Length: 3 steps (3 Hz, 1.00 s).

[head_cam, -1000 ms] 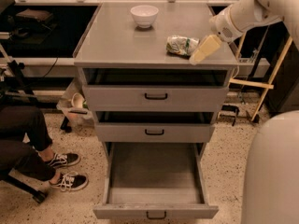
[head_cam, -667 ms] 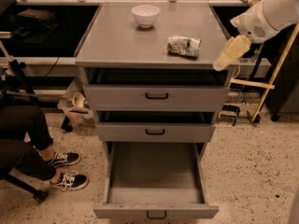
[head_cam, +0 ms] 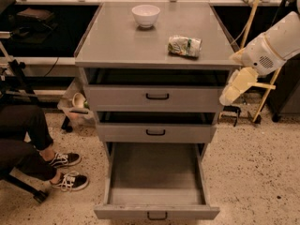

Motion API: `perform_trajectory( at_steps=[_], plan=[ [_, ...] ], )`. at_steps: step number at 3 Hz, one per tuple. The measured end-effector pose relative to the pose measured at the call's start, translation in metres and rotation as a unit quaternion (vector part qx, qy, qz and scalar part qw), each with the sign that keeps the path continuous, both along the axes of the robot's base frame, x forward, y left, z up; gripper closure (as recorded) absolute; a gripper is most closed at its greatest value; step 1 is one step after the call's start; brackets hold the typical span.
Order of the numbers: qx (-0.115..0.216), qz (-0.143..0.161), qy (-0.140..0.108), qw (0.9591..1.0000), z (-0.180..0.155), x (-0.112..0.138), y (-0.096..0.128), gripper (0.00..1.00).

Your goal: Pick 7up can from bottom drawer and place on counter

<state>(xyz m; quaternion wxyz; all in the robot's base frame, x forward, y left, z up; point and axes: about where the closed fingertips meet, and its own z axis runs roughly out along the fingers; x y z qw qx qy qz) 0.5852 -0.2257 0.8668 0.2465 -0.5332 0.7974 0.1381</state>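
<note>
The 7up can (head_cam: 184,46), dented with a green-and-white label, lies on its side on the counter (head_cam: 117,43), right of centre. The bottom drawer (head_cam: 156,177) is pulled fully out and nothing shows inside it. My gripper (head_cam: 234,89) hangs off the cabinet's right side, a little above counter level, apart from the can and holding nothing.
A white bowl (head_cam: 146,15) stands at the back of the counter. The two upper drawers (head_cam: 157,96) are slightly open. A seated person's legs and sneakers (head_cam: 65,170) are at the left on the floor. A wooden stand (head_cam: 253,55) leans at the right.
My gripper has drawn away from the can, moving right and slightly down, out past the counter's edge. The can stays lying on the counter.
</note>
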Motion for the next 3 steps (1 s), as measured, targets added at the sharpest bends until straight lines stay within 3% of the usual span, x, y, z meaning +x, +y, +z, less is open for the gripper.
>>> perform_trajectory(
  at_steps=[1, 2, 3],
  plan=[
    [0.0, 0.0, 0.0, 1.0, 0.0, 0.0, 0.0, 0.0],
    [-0.012, -0.008, -0.004, 0.9999, -0.007, -0.016, 0.002, 0.0],
    [-0.048, -0.059, -0.068, 0.9948, 0.018, -0.058, -0.008, 0.0]
  ],
)
